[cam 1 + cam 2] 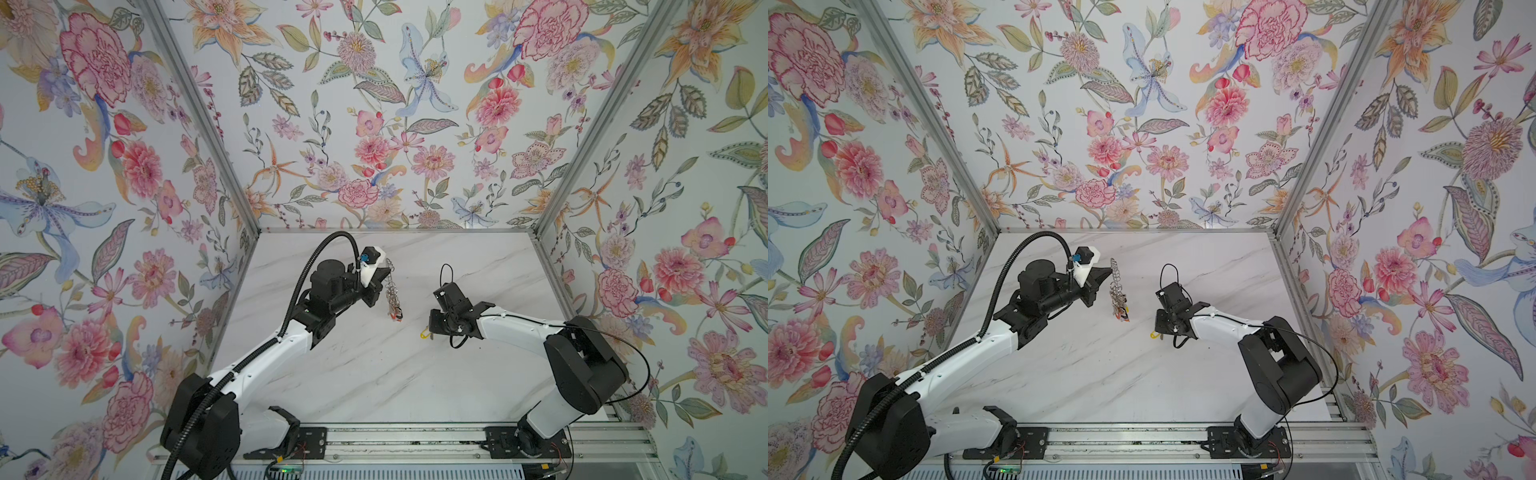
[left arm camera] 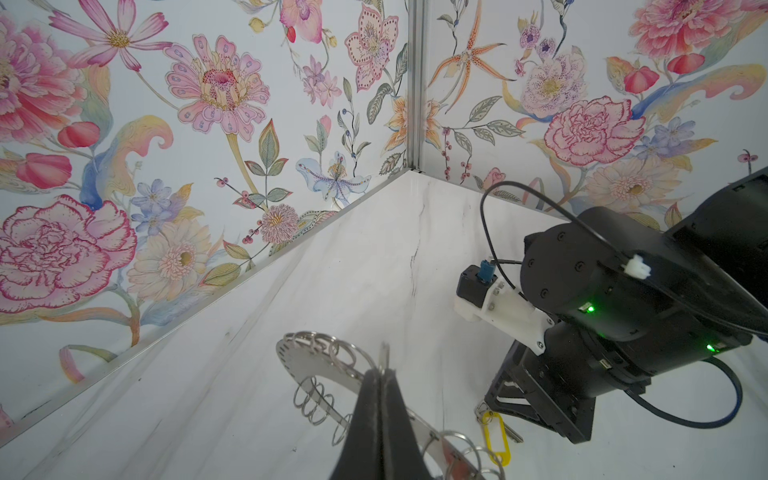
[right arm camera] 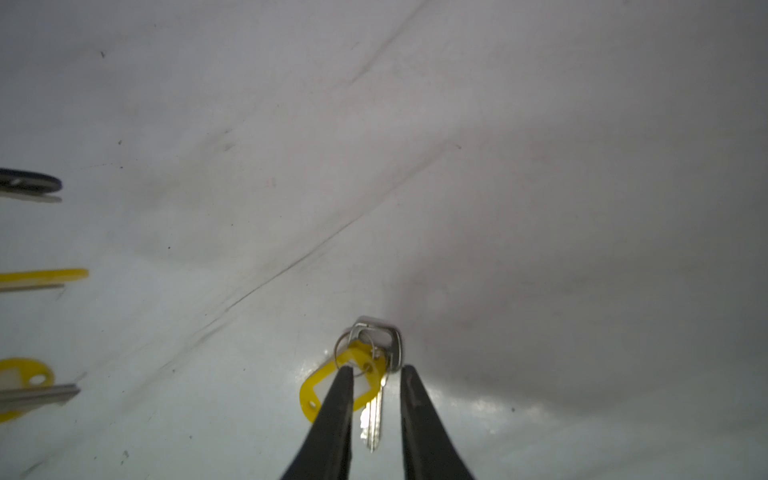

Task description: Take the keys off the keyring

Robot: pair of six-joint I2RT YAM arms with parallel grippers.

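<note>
My left gripper (image 1: 387, 273) (image 1: 1109, 273) (image 2: 384, 370) is shut on the rim of the keyring (image 1: 389, 289) (image 1: 1117, 286) (image 2: 309, 365), a grey metal disc fringed with wire loops, and holds it on edge above the table. A key with a red or orange tag (image 1: 397, 316) (image 1: 1123, 316) hangs at its near end. My right gripper (image 1: 430, 330) (image 1: 1158, 330) (image 3: 376, 370) points down at the table with its jaws apart. A silver key (image 3: 374, 419) with a yellow tag (image 3: 316, 395) (image 1: 424, 332) (image 1: 1155, 335) (image 2: 495, 438) lies on the table between and under the open fingers.
In the right wrist view more tagged keys lie at the picture's edge: a dark one (image 3: 31, 183), a yellow one (image 3: 45, 275) and another yellow one (image 3: 25, 380). Floral walls with metal posts (image 1: 195, 112) enclose the white marble table (image 1: 374, 374) on three sides.
</note>
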